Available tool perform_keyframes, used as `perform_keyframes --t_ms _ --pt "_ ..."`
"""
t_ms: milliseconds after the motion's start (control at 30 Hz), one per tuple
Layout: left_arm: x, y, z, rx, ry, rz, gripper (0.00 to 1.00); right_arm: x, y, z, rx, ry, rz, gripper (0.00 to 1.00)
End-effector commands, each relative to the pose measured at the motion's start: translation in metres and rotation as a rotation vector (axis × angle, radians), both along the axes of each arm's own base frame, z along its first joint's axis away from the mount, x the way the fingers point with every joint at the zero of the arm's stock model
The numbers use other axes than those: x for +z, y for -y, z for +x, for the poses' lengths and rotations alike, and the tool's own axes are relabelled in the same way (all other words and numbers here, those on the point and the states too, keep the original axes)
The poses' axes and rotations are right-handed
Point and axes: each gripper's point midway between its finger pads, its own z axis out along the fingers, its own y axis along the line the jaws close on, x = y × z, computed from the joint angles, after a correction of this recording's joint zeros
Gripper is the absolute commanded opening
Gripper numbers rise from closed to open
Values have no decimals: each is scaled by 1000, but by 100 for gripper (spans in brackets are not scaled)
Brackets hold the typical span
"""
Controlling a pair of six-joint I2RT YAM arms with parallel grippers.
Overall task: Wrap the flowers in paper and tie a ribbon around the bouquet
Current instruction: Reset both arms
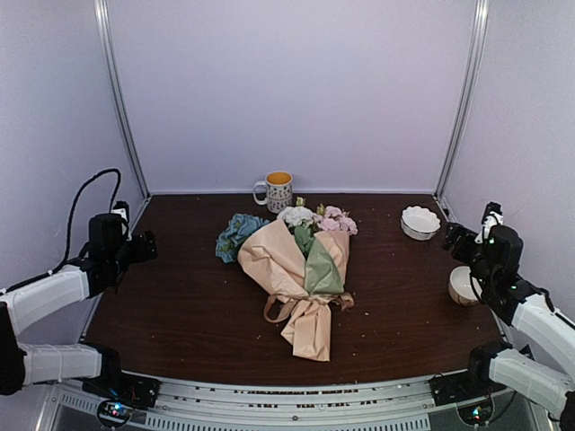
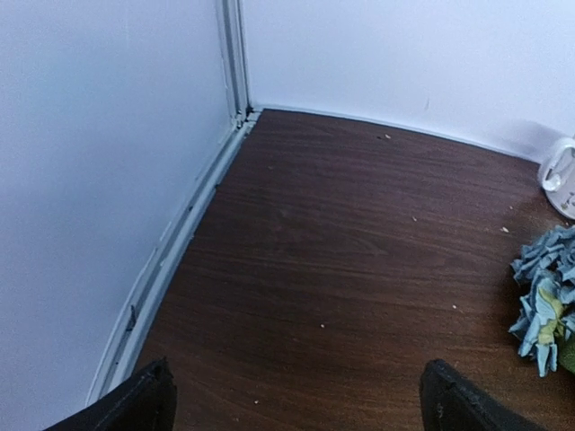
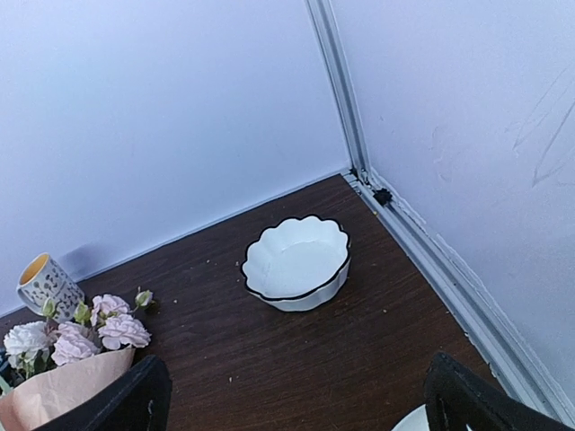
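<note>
Peach-tan and green paper cone of blue, white and pink flowers (image 1: 301,269) lying on dark brown worktop (image 1: 180,305), left fingers (image 2: 144,404) wide open, right fingers (image 3: 135,400) wide open, both empty

No readable txt, labels, brands or nos. in any view.

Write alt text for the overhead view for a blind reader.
A bouquet of blue, white and pink flowers in peach and green paper lies on a table. A mug stands behind it, a white bowl to its right; the left gripper and right gripper hover at either side.
</note>
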Motion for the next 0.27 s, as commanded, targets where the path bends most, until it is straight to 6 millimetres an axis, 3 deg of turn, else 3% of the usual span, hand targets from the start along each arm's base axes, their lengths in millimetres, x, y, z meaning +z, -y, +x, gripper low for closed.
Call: perform_keyframes --t_ms 0,133,233 --pt "30 -24 0 127 98 44 98 6 17 -2 -103 53 11 100" --pt "30 -41 -7 207 83 118 98 -3 15 0 -91 49 2 100" --pt "31 -37 -6 187 98 100 98 -2 8 1 -43 67 0 100"
